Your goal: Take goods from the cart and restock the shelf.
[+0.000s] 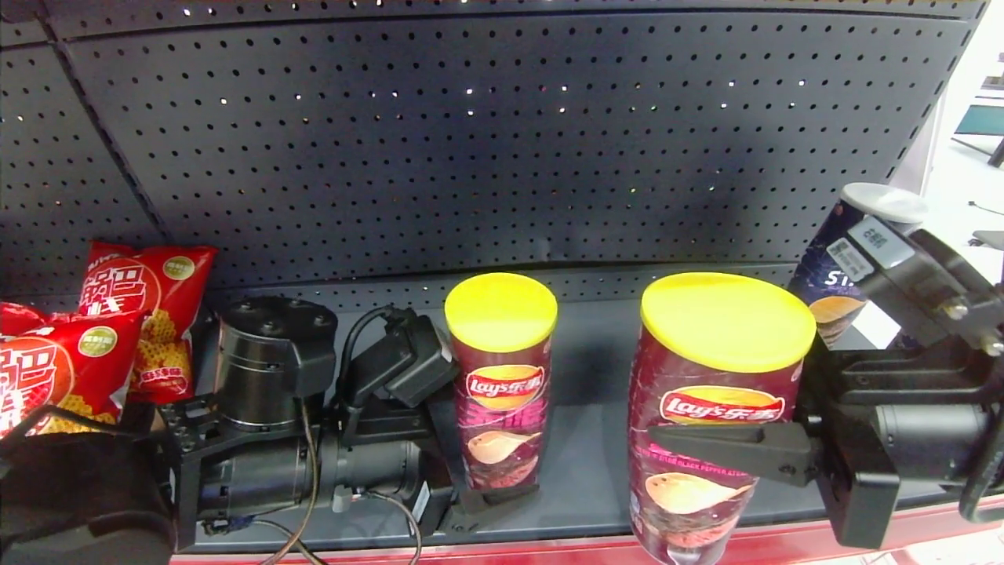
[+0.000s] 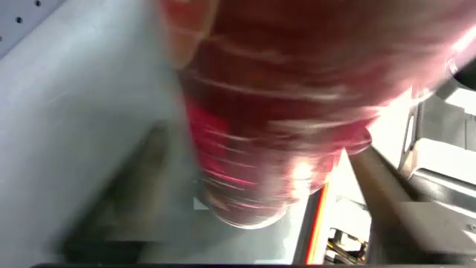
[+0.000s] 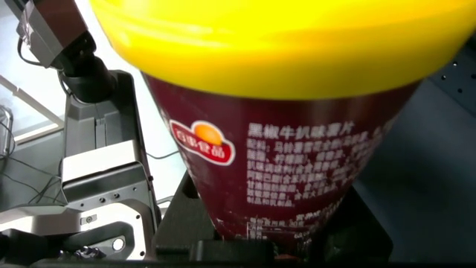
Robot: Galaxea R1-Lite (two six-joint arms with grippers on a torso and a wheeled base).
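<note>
My right fingers (image 1: 722, 449) pinch the nearer chip can (image 1: 710, 369) at mid-height: a smooth maroon cylinder with a flat yellow plastic lid, its base out past the shelf's (image 1: 584, 439) red front lip. At its 9 o'clock the second chip can (image 1: 502, 369) stands upright on the grey metal deck, my left fingers (image 1: 498, 499) low at its base; whether they press it I cannot tell. A blue can (image 1: 831, 275) crowds in at 2 o'clock, crinkly red snack bags (image 1: 149, 314) lean far off at 9, and the perforated back panel (image 1: 502, 157) rises behind.
</note>
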